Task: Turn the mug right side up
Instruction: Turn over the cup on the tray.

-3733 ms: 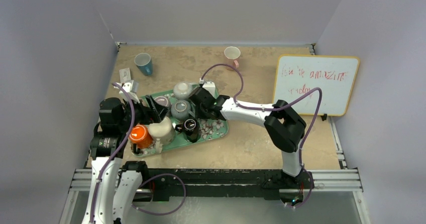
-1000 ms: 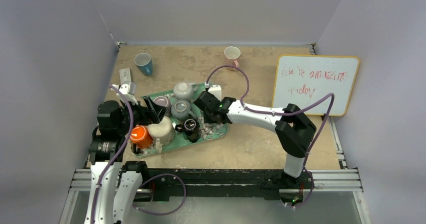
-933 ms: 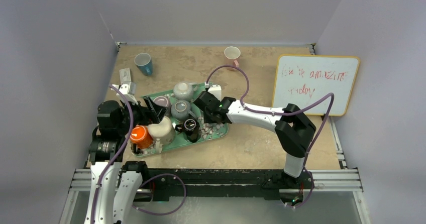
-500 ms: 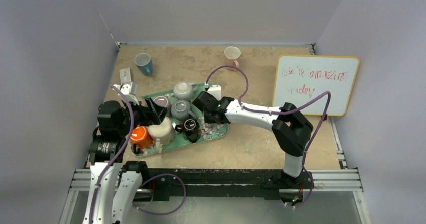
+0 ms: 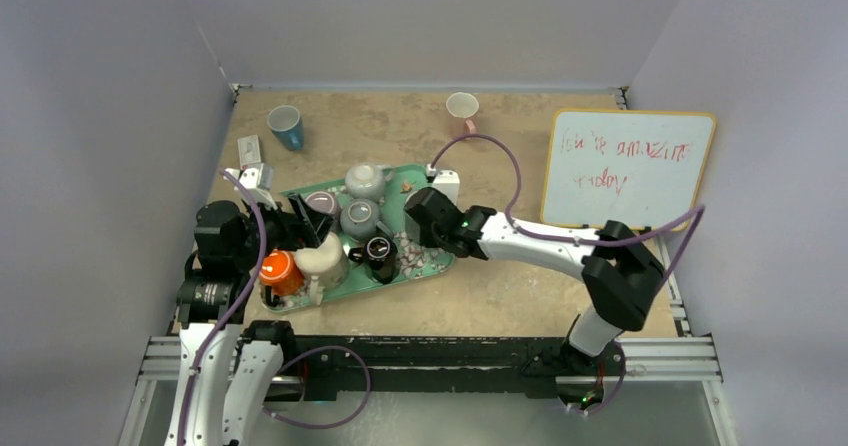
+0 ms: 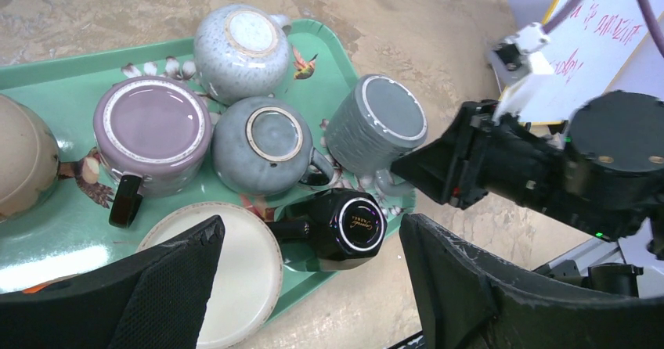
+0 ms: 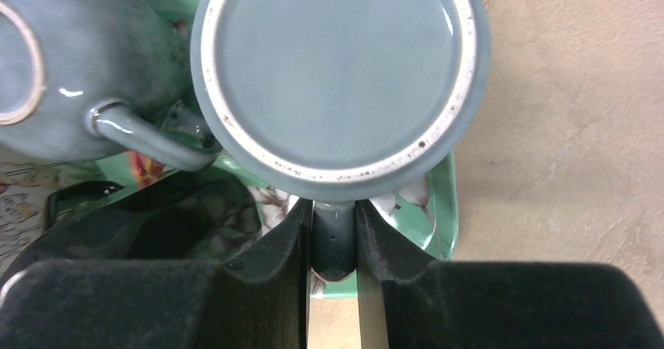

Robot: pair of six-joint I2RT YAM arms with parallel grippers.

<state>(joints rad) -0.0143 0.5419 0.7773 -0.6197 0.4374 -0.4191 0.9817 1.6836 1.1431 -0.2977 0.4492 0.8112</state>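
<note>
The mug point(image 7: 337, 67) is grey-blue and upside down, its flat base facing the right wrist camera, over the right end of the green tray point(image 7: 438, 208). My right gripper point(image 7: 334, 243) is shut on the mug's handle point(image 7: 334, 232), one black finger on each side. The left wrist view shows the same mug point(image 6: 376, 126) with the right gripper point(image 6: 438, 169) just right of it. I cannot tell whether its rim touches the tray. My left gripper point(image 6: 313, 286) hangs open above the tray's left part, holding nothing.
Other upturned mugs crowd the tray point(image 6: 47, 75): purple point(image 6: 153, 126), speckled pale blue point(image 6: 239, 40), blue-grey point(image 6: 270, 142), black point(image 6: 352, 224), cream point(image 6: 227, 263). An orange one point(image 5: 278, 266) sits at the left end. Blue cup point(image 5: 286, 126), pink cup point(image 5: 462, 109) and whiteboard point(image 5: 628, 169) stand farther back.
My right gripper has narrowed onto the mug's handle, and the right arm has swung right and slightly nearer with it. The left arm has stayed where it was.
</note>
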